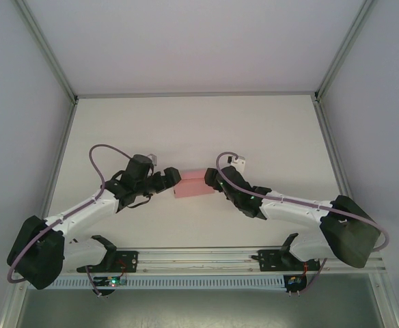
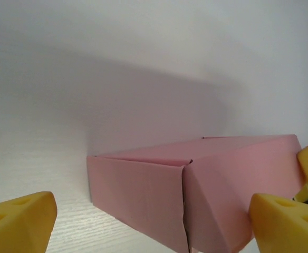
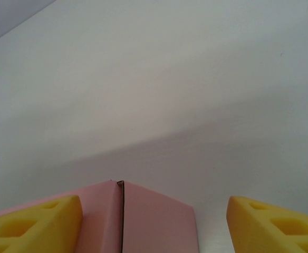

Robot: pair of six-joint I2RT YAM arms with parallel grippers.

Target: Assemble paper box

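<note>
— Left gripper first: it sat at 9 o'clock of the paper box, jaws spread wide and pinching nothing. In its wrist view a folded corner of the box stood between the yellow pads.
— And the box itself?
— Mid-table, resting on the white table, with a seam running up one corner. Its faces were plain pink card.
— Right side?
— Right gripper was at the box's 3 o'clock, jaws likewise parted. One pad overlapped the box's near edge, but I couldn't tell whether it touched.
— Room to move?
— Bare table stretched toward 12 o'clock, up to the metal frame rail. The side rails at 9 and 3 o'clock ran well apart from both grippers.
</note>
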